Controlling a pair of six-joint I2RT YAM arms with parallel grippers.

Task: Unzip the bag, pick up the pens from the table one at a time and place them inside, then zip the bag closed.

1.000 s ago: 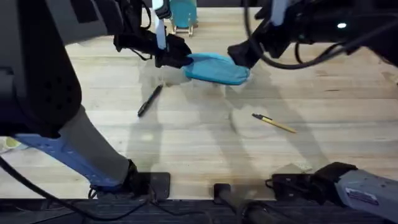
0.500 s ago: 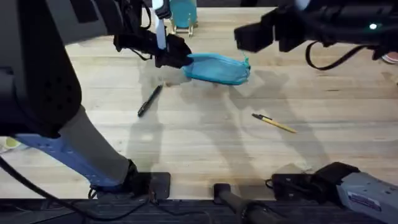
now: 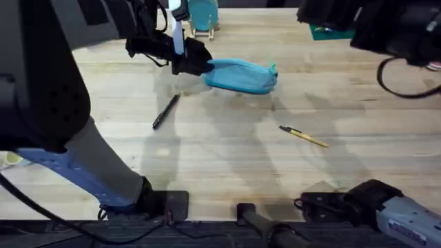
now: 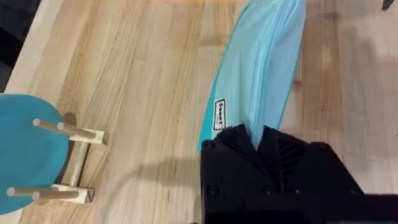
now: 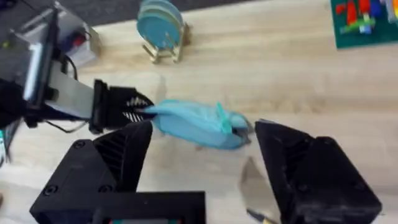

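The pale plank surface (image 3: 227, 165) stretches wide under me, with my two bases at its near edge. Toward the far side is the light blue pencil pouch (image 3: 241, 75), long and soft, its left end held up off the wood. My left fingers (image 3: 196, 63) are closed on its left end; in the left wrist view the black fingers (image 4: 273, 158) pinch the fabric between them, and the pouch (image 4: 258, 68) runs away from them with a small white label on its side. Just beyond that end stands a round teal object on a wooden stand (image 3: 202, 15).

My right gripper (image 5: 202, 168) hangs raised above the surface at the far right, well apart from the pouch, its two black fingers spread wide with nothing between them. From its wrist camera I look down on the pouch (image 5: 199, 124) and on my left gripper (image 5: 121, 109) holding its end.

The black pen (image 3: 165, 111) lies on the surface near the pouch's left end, slanted. The yellow pen (image 3: 304, 136) lies further right and nearer to me, also slanted. Both are outside the pouch.
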